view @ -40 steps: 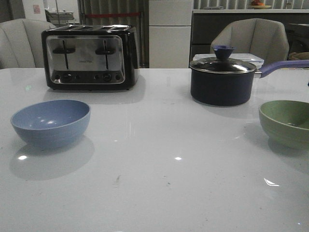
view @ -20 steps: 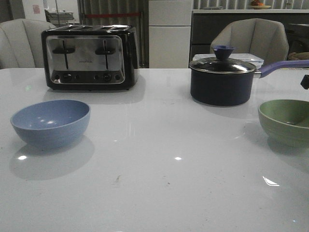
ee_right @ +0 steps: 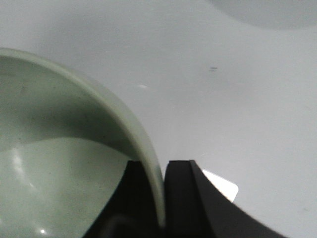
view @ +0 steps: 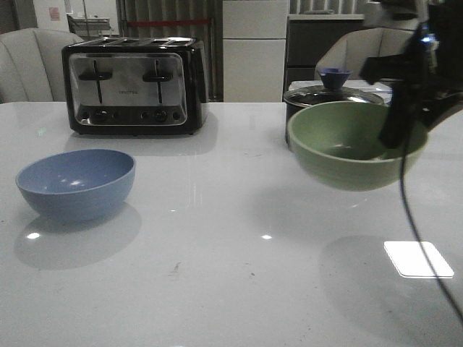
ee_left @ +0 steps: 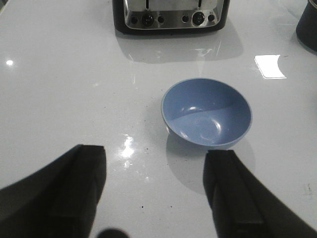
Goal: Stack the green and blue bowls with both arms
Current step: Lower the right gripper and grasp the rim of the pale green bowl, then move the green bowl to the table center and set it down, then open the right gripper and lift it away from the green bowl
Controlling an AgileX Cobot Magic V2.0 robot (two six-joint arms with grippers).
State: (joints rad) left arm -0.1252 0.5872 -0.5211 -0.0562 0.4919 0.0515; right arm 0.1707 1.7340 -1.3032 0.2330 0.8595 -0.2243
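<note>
The blue bowl [view: 76, 183] sits upright on the white table at the left; it also shows in the left wrist view [ee_left: 206, 112]. My left gripper [ee_left: 156, 191] is open and empty, above the table just short of the blue bowl; it does not show in the front view. The green bowl [view: 357, 144] hangs in the air right of centre, held by its right rim. My right gripper [view: 396, 134] is shut on that rim, one finger inside and one outside; in the right wrist view the gripper [ee_right: 159, 186] pinches the green bowl [ee_right: 59, 163].
A black and silver toaster [view: 134, 85] stands at the back left. A dark lidded saucepan [view: 329, 94] with a purple knob stands behind the green bowl. Chairs stand behind the table [view: 217, 289]. A black cable [view: 409, 217] hangs from the right arm.
The right arm came into the front view, took the green bowl by its rim, lifted it off the table at the far right and carried it left toward the centre. The blue bowl has not moved.
</note>
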